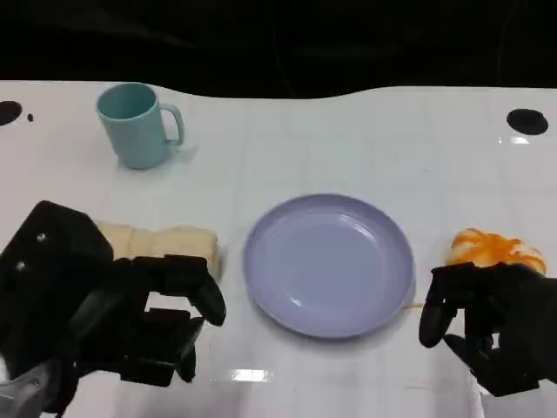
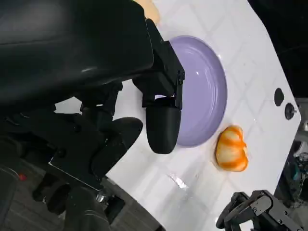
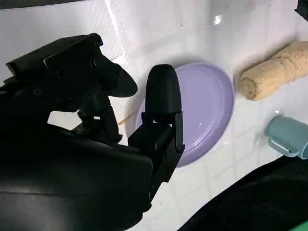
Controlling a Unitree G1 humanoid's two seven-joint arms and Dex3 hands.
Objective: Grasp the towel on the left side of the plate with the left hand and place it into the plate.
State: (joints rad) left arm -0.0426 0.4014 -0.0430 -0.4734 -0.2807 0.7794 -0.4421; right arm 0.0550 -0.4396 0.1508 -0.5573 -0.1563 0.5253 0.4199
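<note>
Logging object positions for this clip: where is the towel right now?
In the head view, the rolled towel lies on the table left of the plate, partly behind the left hand, with the mug beyond it.

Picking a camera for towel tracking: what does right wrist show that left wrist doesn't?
Right wrist alone: most of the rolled beige towel lying beside the plate, and the light blue handled mug. Left wrist alone: the orange-and-white rounded object on the white table; of the towel it catches just a sliver at the top edge. Both share the round lavender plate, with nothing in it. Each has its own black hand in the foreground, the left hand and the right hand.
</note>
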